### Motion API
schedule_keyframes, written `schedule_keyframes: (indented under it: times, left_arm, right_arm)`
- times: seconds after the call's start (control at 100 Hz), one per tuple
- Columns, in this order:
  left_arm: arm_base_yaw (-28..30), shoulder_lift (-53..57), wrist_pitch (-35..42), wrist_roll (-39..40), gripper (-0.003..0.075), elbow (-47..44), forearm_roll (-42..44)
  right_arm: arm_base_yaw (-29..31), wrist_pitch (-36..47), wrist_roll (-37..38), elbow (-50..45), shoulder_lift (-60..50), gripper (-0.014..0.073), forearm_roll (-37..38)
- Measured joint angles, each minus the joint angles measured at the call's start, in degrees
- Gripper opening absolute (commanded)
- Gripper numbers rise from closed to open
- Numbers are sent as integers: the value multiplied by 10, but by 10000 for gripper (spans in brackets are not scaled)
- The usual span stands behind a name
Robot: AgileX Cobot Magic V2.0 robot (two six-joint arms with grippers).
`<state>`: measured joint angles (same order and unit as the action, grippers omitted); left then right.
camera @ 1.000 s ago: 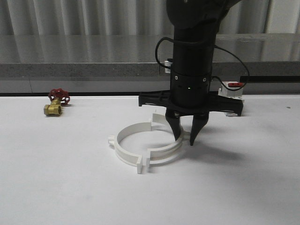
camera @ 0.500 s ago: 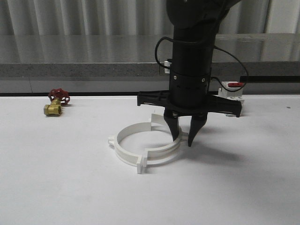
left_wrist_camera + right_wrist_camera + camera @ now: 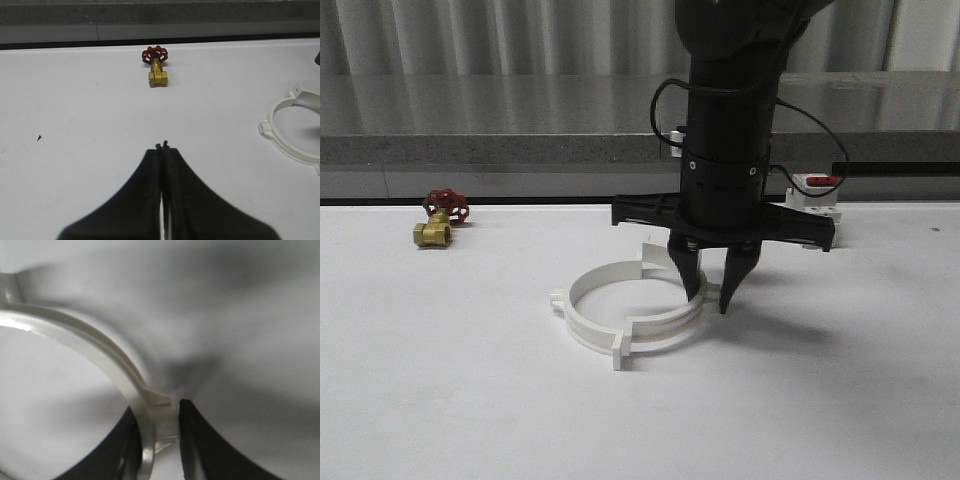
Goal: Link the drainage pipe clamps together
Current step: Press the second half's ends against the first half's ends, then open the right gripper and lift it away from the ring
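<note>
Two white plastic semicircular pipe clamps lie on the white table [image 3: 440,400] near its middle, forming a rough ring: the near-left half-ring [image 3: 595,325] and the far-right half-ring [image 3: 672,322], their tabbed ends side by side at the near edge. The right gripper [image 3: 708,292] points straight down over the ring's right side, fingers slightly apart and straddling the far-right half's wall; its wrist view shows the band [image 3: 150,410] between the fingers, though whether they press it I cannot tell. The left gripper [image 3: 163,146], seen in its wrist view, has fingers together, holding nothing. Farther left sits one brass valve with a red handwheel [image 3: 439,220]; far right, one white boxy switch with a red top [image 3: 815,190].
</note>
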<state>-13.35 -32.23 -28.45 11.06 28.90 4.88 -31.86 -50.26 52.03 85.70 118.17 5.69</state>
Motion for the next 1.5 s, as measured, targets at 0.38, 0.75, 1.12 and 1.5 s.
schedule_keyframes:
  times: [0.38, 0.75, 1.12, 1.5]
  left_arm:
    - [0, 0, 0, 0, -20, 0, 0]
    - [0, 0, 0, 0, -20, 0, 0]
    - [0, 0, 0, 0, -20, 0, 0]
    - [0, 0, 0, 0, -20, 0, 0]
  right_arm:
    - [0, 0, 0, 0, 0, 408, -2]
    - [0, 3, -12, 14, 0, 407, -2]
    - [3, 8, -123, 49, -62, 407, 29]
    - [95, 14, -176, -72, -254, 406, 88]
